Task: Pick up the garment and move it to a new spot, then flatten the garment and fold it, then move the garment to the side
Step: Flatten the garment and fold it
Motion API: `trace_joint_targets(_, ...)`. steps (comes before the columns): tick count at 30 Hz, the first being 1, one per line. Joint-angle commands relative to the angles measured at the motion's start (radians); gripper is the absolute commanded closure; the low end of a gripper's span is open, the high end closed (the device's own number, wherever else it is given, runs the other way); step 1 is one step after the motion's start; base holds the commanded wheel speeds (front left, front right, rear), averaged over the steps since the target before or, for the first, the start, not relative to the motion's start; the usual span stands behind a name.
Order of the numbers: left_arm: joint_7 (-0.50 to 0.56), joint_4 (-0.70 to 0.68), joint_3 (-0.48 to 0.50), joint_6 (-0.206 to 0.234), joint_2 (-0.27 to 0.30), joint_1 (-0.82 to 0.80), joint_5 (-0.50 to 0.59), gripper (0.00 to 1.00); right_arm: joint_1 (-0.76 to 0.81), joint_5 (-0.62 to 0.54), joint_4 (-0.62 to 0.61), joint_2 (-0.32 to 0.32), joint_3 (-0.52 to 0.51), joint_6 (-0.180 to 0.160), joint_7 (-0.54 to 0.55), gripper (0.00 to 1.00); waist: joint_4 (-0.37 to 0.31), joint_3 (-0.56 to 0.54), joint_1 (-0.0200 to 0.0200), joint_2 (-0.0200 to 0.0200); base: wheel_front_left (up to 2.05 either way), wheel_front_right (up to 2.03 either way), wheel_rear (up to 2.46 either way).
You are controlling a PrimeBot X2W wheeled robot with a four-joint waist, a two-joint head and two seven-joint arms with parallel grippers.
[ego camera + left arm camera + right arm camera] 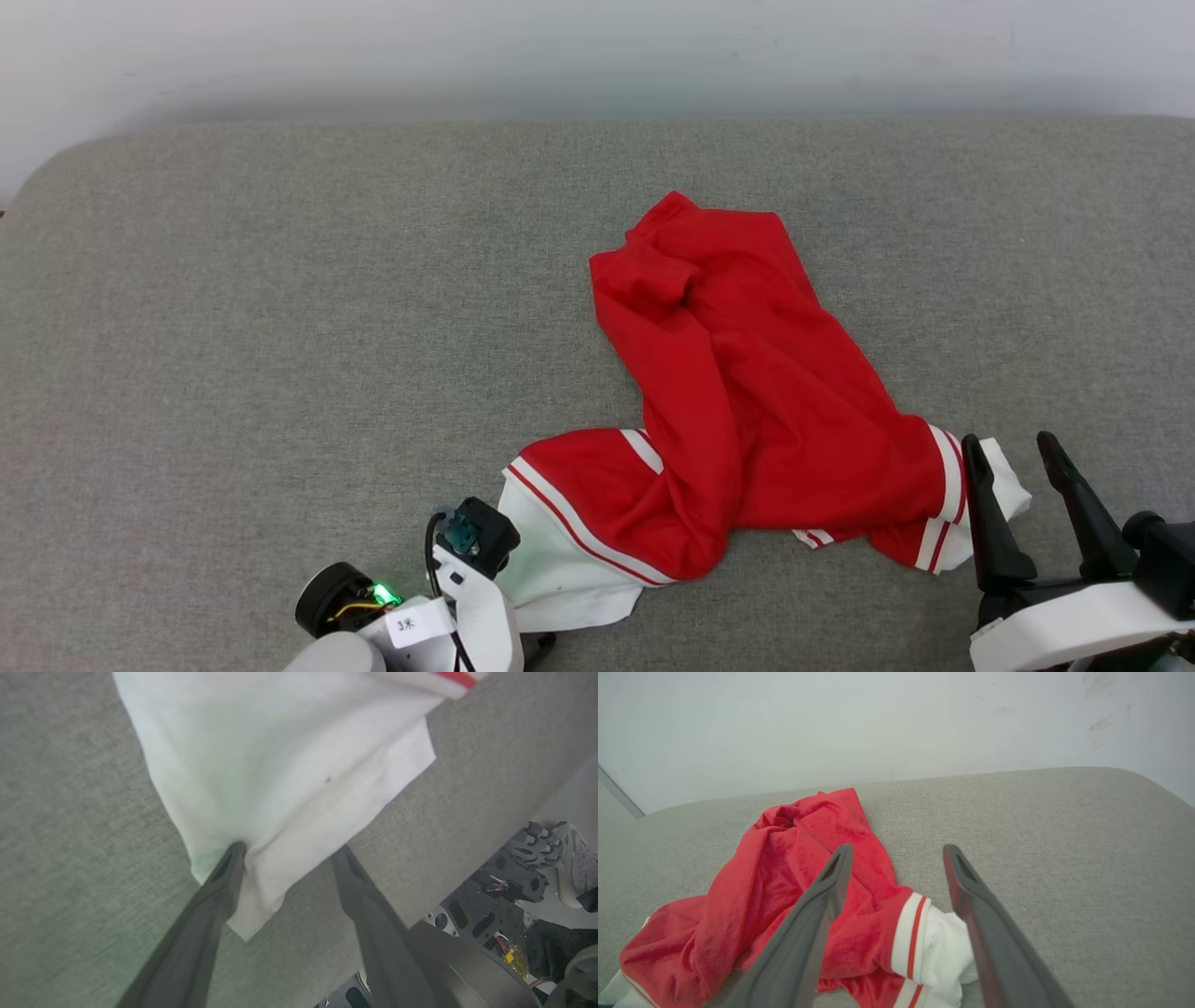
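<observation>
1. Yet to flatten, fold and set aside the shirt (747,392), bunched near, right of centre.
2. Straddling one of its white sleeves (280,765) with left gripper (289,849), right gripper (1008,441) raised, fingers wide, gripping nothing.

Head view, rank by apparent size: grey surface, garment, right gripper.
1. grey surface, by far
2. garment
3. right gripper, smallest even though it sits nearest the camera, which inflates it
</observation>
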Motion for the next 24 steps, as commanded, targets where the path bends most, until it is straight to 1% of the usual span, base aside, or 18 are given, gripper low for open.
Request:
trace_joint_targets(1,0.034,0.055,-0.047,-0.010,-0.012,0.044,-0.020,0.77,-0.017,0.007,0.005,0.001,0.002,-0.001,-0.007,0.00,-0.002,0.003,0.0000,-0.0001,0.00,0.00,0.00)
trace_joint_targets(2,0.031,0.061,-0.054,-0.013,-0.011,0.042,-0.019,1.00,-0.018,0.009,0.009,0.001,0.004,-0.001,-0.007,0.00,-0.003,0.002,0.0000,-0.0001,0.00,0.00,0.00)
trace_joint_targets(5,-0.016,0.055,-0.044,-0.015,-0.017,0.025,-0.016,1.00,-0.018,0.020,0.021,0.001,0.000,-0.001,-0.004,0.00,0.001,-0.008,0.0000,-0.0001,0.00,0.00,0.00)
trace_joint_targets(6,-0.093,0.032,-0.005,-0.004,-0.021,0.001,-0.005,1.00,-0.009,0.033,0.040,0.001,-0.011,0.000,0.014,0.00,0.011,-0.024,0.0000,-0.0001,0.00,0.00,0.00)
trace_joint_targets(9,-0.168,0.000,0.041,0.010,-0.022,0.000,-0.016,1.00,0.001,0.043,0.060,0.001,-0.020,-0.001,0.049,0.00,0.020,-0.042,0.0000,-0.0001,0.00,0.00,0.00)
trace_joint_targets(11,-0.215,-0.019,0.068,0.029,-0.019,0.010,-0.016,1.00,0.002,0.043,0.072,0.001,-0.033,-0.001,0.072,0.00,0.026,-0.053,0.0000,-0.0001,0.00,0.00,0.00)
trace_joint_targets(13,-0.265,-0.044,0.104,0.053,-0.030,0.022,-0.030,1.00,0.003,0.048,0.079,0.001,-0.045,0.000,0.096,0.00,0.033,-0.065,0.0000,-0.0001,0.00,0.00,0.00)
trace_joint_targets(18,-0.340,-0.099,0.172,0.119,-0.025,0.051,-0.033,1.00,0.000,0.035,0.074,0.001,-0.086,0.000,0.150,0.00,0.047,-0.087,0.0000,-0.0001,0.00,0.00,0.00)
trace_joint_targets(19,-0.371,-0.126,0.216,0.161,-0.018,0.072,-0.039,1.00,0.009,0.015,0.076,0.001,-0.115,0.000,0.188,0.00,0.054,-0.093,0.0000,-0.0001,0.00,0.00,0.00)
trace_joint_targets(22,-0.395,-0.146,0.259,0.195,-0.003,0.094,-0.049,1.00,0.018,0.002,0.081,0.001,-0.149,-0.001,0.232,0.00,0.061,-0.095,0.0000,-0.0001,0.00,0.00,0.00)
trace_joint_targets(24,-0.402,-0.152,0.272,0.203,0.003,0.103,-0.050,1.00,0.022,-0.002,0.082,0.001,-0.159,0.000,0.248,0.00,0.064,-0.095,0.0000,-0.0001,0.00,0.00,0.00)
